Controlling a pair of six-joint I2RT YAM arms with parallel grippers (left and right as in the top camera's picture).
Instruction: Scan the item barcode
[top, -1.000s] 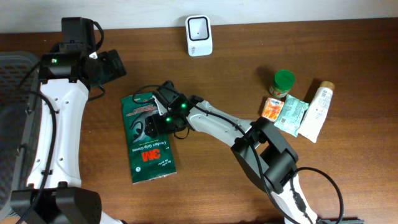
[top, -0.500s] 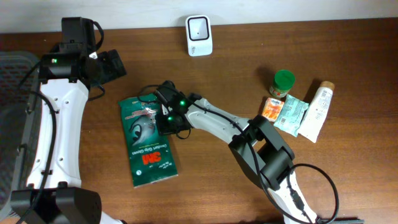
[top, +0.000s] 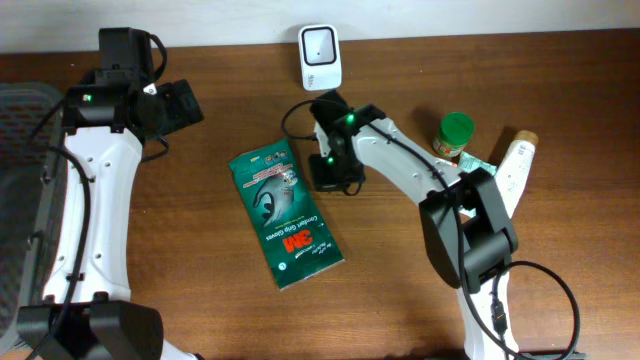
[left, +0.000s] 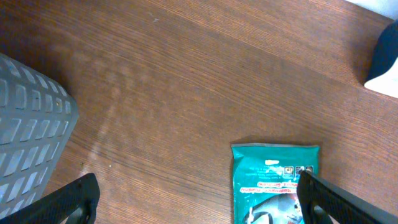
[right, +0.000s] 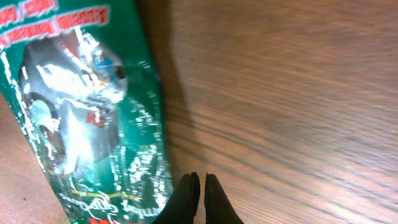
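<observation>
The one 3M glove packet (top: 285, 218) is a flat pouch of glossy, crinkled green film, lying slantwise on the brown wood-grain table (top: 400, 290). My right gripper (right: 199, 186) has its two dark fingers pressed together on nothing, tips over bare wood just beside the packet's long edge. My left gripper (left: 199, 202) stands spread wide and empty above the table, the packet's top end (left: 273, 180) below it, nearer the right finger. One smooth white barcode scanner (top: 320, 57) sits at the table's far edge. One ribbed grey basket (left: 25, 124) stands left. At right cluster one green-capped bottle (top: 457, 133), one orange sachet (top: 438, 175), one teal sachet (top: 468, 185) and one white tube (top: 510, 175).
</observation>
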